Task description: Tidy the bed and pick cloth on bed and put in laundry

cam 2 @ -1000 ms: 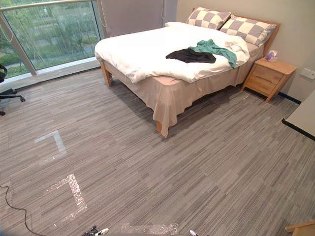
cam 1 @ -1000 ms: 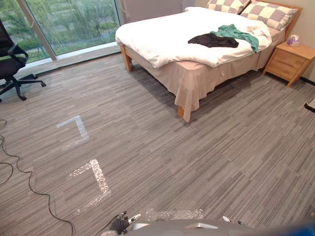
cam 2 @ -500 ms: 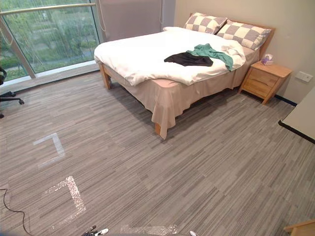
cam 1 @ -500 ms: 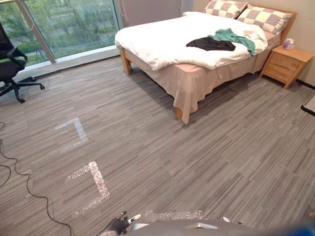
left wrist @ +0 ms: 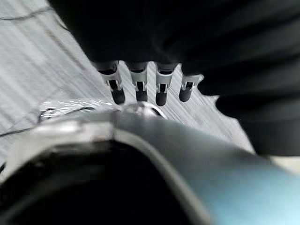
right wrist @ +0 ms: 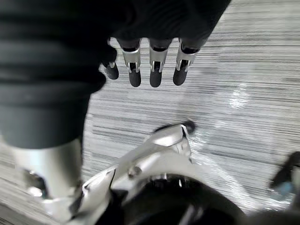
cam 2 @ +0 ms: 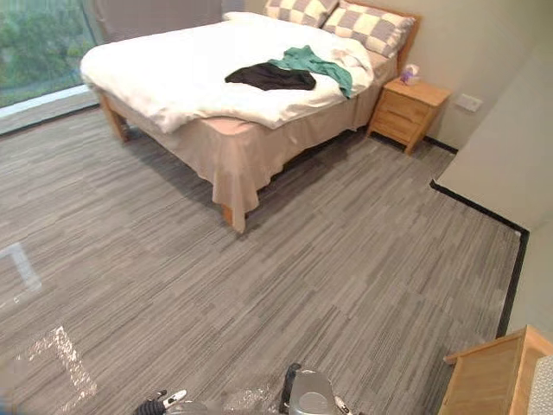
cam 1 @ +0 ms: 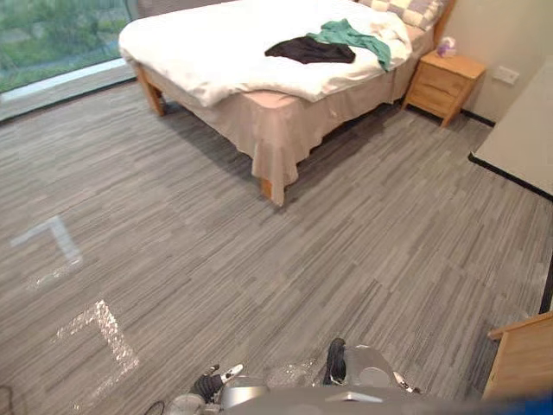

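A black cloth (cam 1: 309,50) and a green cloth (cam 1: 350,35) lie crumpled side by side on the white duvet of the bed (cam 1: 199,43), near the checked pillows (cam 2: 367,26). The bed stands far ahead across the grey floor. My left hand (left wrist: 138,86) hangs low at my side, its fingers straight and holding nothing; its fingertips (cam 1: 226,373) also peek in at the bottom edge of the left eye view. My right hand (right wrist: 154,65) hangs the same way over the floor, fingers straight and empty.
A wooden nightstand (cam 1: 445,78) stands to the right of the bed. A pale surface with a dark edge (cam 1: 518,130) runs along the right. A wooden piece of furniture (cam 2: 488,380) sits at the lower right. Tape marks (cam 1: 95,324) lie on the floor at the left.
The camera has swung to the right: the office chair and most of the window have left the picture, and the wooden furniture has come in. The cloths lie as before.
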Controlling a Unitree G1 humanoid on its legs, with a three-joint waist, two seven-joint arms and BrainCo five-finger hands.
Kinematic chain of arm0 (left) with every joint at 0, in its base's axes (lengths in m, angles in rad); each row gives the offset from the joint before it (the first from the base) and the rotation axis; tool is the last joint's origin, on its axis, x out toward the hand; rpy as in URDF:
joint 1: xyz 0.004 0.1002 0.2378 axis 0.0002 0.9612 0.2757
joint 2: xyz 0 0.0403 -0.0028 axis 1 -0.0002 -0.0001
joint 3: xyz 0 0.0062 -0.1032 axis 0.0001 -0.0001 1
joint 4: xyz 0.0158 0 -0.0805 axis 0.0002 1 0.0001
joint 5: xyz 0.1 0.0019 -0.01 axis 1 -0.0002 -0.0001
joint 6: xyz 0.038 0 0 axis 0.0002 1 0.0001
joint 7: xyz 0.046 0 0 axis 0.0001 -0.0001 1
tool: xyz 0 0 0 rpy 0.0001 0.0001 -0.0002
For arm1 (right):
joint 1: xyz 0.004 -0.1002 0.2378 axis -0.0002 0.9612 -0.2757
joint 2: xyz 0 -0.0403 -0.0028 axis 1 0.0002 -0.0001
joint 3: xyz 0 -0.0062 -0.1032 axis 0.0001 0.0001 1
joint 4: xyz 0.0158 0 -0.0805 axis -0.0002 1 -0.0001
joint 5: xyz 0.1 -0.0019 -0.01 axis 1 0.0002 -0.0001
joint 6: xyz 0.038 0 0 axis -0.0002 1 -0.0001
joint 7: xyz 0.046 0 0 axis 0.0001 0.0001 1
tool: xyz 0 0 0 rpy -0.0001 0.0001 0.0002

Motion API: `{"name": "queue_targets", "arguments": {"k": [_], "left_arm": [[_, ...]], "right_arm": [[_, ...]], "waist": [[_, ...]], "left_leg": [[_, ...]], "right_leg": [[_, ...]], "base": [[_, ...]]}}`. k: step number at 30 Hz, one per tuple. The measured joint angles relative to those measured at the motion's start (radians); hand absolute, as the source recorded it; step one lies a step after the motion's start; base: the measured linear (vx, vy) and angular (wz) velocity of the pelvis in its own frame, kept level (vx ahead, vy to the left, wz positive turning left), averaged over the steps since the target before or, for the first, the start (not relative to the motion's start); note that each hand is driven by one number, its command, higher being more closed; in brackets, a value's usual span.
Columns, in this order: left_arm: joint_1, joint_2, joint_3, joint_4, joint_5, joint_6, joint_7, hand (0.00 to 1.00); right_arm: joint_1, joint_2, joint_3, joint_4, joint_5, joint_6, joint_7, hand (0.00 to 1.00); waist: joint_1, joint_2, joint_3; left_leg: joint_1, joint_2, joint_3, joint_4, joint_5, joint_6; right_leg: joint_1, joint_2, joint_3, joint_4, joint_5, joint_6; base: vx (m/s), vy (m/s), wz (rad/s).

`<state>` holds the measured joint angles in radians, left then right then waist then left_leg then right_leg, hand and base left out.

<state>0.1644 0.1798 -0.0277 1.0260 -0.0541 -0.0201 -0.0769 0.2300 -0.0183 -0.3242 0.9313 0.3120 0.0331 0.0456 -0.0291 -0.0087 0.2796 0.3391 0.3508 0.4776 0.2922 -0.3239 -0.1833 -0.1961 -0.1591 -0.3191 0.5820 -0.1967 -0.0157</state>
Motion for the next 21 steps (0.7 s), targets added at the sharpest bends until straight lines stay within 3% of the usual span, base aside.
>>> {"name": "queue_targets", "arguments": {"k": [1, 2, 3, 4, 5, 6, 7, 8, 9, 11, 14, 15, 16, 17, 19, 20, 21], "left_arm": [[0.000, -0.002, 0.000, 0.000, 0.000, 0.001, 0.001, 0.00], [0.001, -0.014, 0.002, 0.001, 0.000, 0.006, 0.010, 0.00], [0.004, -0.029, 0.012, 0.000, -0.002, 0.000, 0.019, 0.00], [0.003, -0.031, 0.027, -0.001, -0.006, -0.016, 0.021, 0.00], [0.004, -0.036, 0.042, -0.005, -0.017, -0.040, 0.020, 0.00], [0.004, -0.037, 0.043, -0.009, -0.020, -0.051, 0.020, 0.00], [0.008, -0.042, 0.044, -0.023, -0.039, -0.085, 0.018, 0.00], [0.006, -0.050, 0.045, -0.033, -0.051, -0.110, 0.017, 0.00], [0.002, -0.056, 0.045, -0.033, -0.056, -0.117, 0.016, 0.00], [0.002, -0.058, 0.030, -0.057, -0.079, -0.139, -0.013, 0.00], [0.001, -0.055, 0.036, -0.072, -0.100, -0.163, -0.034, 0.00], [0.002, -0.052, 0.038, -0.074, -0.105, -0.168, -0.034, 0.00], [0.002, -0.047, 0.038, -0.074, -0.119, -0.171, -0.033, 0.00], [0.003, -0.053, 0.038, -0.072, -0.123, -0.171, -0.029, 0.00], [0.010, -0.054, 0.043, -0.069, -0.126, -0.166, -0.026, 0.00], [0.020, -0.038, 0.059, -0.069, -0.133, -0.163, -0.025, 0.00], [0.021, -0.032, 0.062, -0.067, -0.134, -0.163, -0.023, 0.00]], "right_arm": [[0.000, 0.000, -0.003, -0.004, -0.002, 0.000, 0.000, 0.00], [0.002, -0.003, -0.023, -0.012, -0.005, 0.002, 0.000, 0.00], [-0.001, -0.010, -0.034, -0.010, -0.033, 0.003, -0.001, 0.00], [-0.006, -0.013, -0.033, -0.007, -0.045, 0.003, -0.001, 0.00], [-0.007, -0.023, -0.027, -0.004, -0.065, 0.001, 0.000, 0.00], [-0.009, -0.031, -0.023, 0.000, -0.072, -0.002, 0.000, 0.00], [-0.030, -0.049, -0.005, 0.015, -0.084, -0.008, 0.000, 0.00], [-0.049, -0.067, 0.019, 0.049, -0.107, -0.008, 0.000, 0.00], [-0.060, -0.074, 0.031, 0.065, -0.118, -0.008, 0.000, 0.00], [-0.104, -0.097, 0.058, 0.090, -0.132, -0.008, 0.004, 0.00], [-0.134, -0.079, 0.046, 0.084, -0.139, -0.015, 0.004, 0.00], [-0.136, -0.074, 0.046, 0.084, -0.139, -0.017, 0.004, 0.00], [-0.134, -0.068, 0.050, 0.084, -0.138, -0.022, 0.004, 0.00], [-0.126, -0.073, 0.057, 0.079, -0.138, -0.030, 0.003, 0.00], [-0.110, -0.071, 0.072, 0.061, -0.139, -0.045, 0.000, 0.00], [-0.097, -0.061, 0.103, 0.060, -0.139, -0.054, -0.003, 0.00], [-0.098, -0.055, 0.107, 0.061, -0.139, -0.058, -0.007, 0.00]], "waist": [[-0.002, 0.001, -0.001], [-0.012, 0.020, -0.014], [-0.008, 0.038, -0.024], [-0.008, 0.040, -0.026], [-0.011, 0.053, -0.038], [-0.011, 0.064, -0.044], [-0.010, 0.068, -0.045], [-0.009, 0.068, -0.045], [-0.005, 0.066, -0.044], [0.027, 0.063, -0.045], [0.051, 0.052, -0.038], [0.051, 0.045, -0.034], [0.051, 0.036, -0.030], [0.045, 0.046, -0.030], [0.050, 0.043, -0.034], [0.050, 0.015, -0.056], [0.051, 0.000, -0.062]], "left_leg": [[0.000, 0.003, 0.006, -0.003, -0.001, -0.001], [0.003, 0.019, 0.026, -0.023, -0.003, 0.009], [-0.009, 0.036, 0.023, 0.045, 0.020, 0.104], [-0.043, 0.047, 0.003, 0.158, 0.037, 0.131], [-0.096, 0.075, -0.021, 0.290, 0.088, 0.180], [-0.137, 0.101, -0.048, 0.359, 0.138, 0.193], [-0.222, 0.117, -0.134, 0.530, 0.152, 0.151], [-0.286, 0.091, -0.192, 0.661, 0.105, 0.126], [-0.307, 0.065, -0.212, 0.691, 0.080, 0.112], [-0.363, -0.057, -0.219, 0.596, 0.017, 0.109], [-0.470, -0.176, -0.207, 0.359, -0.003, 0.126], [-0.486, -0.194, -0.200, 0.310, 0.008, 0.129], [-0.496, -0.215, -0.164, 0.169, 0.077, 0.125], [-0.497, -0.205, -0.123, 0.022, 0.153, 0.123], [-0.484, -0.185, -0.067, -0.006, 0.264, 0.168], [-0.484, -0.197, 0.010, 0.024, 0.270, 0.206], [-0.489, -0.202, 0.030, 0.044, 0.247, 0.222]], "right_leg": [[-0.010, 0.002, -0.001, 0.017, -0.015, -0.003], [-0.040, 0.018, -0.005, 0.056, -0.063, -0.009], [-0.043, 0.040, -0.013, 0.057, -0.105, -0.020], [-0.040, 0.050, -0.010, 0.052, -0.113, -0.032], [-0.019, 0.075, -0.012, 0.022, -0.115, -0.034], [0.004, 0.096, -0.013, -0.009, -0.115, -0.033], [0.060, 0.130, 0.001, -0.076, -0.099, -0.055], [0.136, 0.144, 0.010, -0.146, -0.078, -0.074], [0.175, 0.151, 0.021, -0.183, -0.067, -0.077], [0.284, 0.156, 0.075, -0.288, -0.033, -0.080], [0.370, 0.139, 0.144, -0.357, -0.036, -0.071], [0.388, 0.128, 0.153, -0.367, -0.041, -0.061], [0.420, 0.105, 0.166, -0.382, -0.063, -0.029], [0.461, 0.098, 0.174, -0.393, -0.093, -0.009], [0.503, 0.084, 0.200, -0.392, -0.130, 0.022], [0.515, 0.044, 0.210, -0.415, -0.148, 0.041], [0.516, 0.029, 0.216, -0.427, -0.152, 0.041]], "base": [[0.27, -0.324, -0.22], [0.38, -0.280, -0.16], [0.34, -0.219, -0.17], [0.39, -0.220, -0.15], [0.24, -0.145, -0.06], [0.39, -0.209, -0.04], [0.47, -0.155, -0.09], [0.39, -0.112, -0.16], [0.39, -0.057, -0.41], [0.41, 0.030, -0.73], [0.39, 0.143, -0.74], [0.34, 0.202, -0.50], [0.31, 0.226, -0.40], [0.30, 0.241, -0.38], [0.39, 0.328, -0.31], [0.43, 0.352, -0.32], [0.43, 0.326, -0.32]]}}
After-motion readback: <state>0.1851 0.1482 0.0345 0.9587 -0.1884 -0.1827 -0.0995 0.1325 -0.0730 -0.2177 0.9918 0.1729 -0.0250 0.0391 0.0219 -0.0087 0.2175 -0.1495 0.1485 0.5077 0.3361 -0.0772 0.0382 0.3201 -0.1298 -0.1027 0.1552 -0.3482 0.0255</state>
